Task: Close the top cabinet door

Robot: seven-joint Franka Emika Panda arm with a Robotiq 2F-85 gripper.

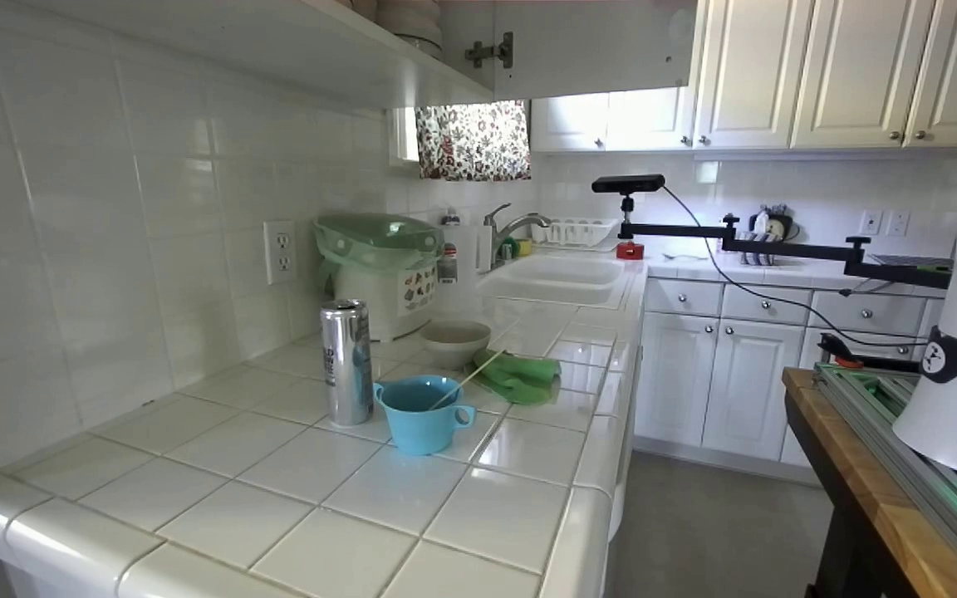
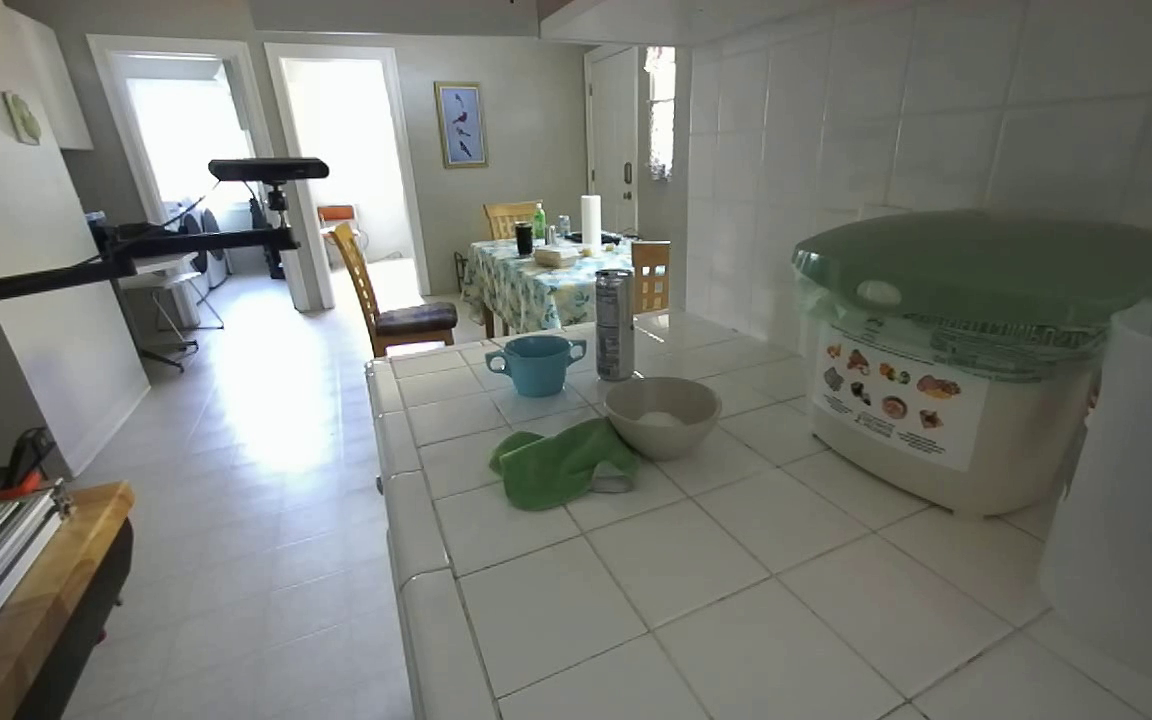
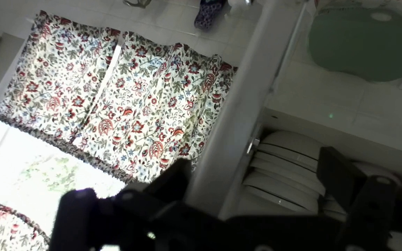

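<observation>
The top cabinet door stands open at the top of an exterior view, a grey-looking panel with a metal hinge at its inner edge. A grey panel at the top of an exterior view appears to be the same door. In the wrist view the door shows edge-on as a slanting grey strip. My gripper is open, its dark fingers spread on either side of the door's edge. The left finger is close to the door; I cannot tell if it touches. The gripper is out of both exterior views.
Stacked bowls sit inside the cabinet, close to the right finger. A flowered curtain hangs beyond the door. Below, the tiled counter holds a can, a blue cup, a bowl, a green cloth and a green-lidded bin.
</observation>
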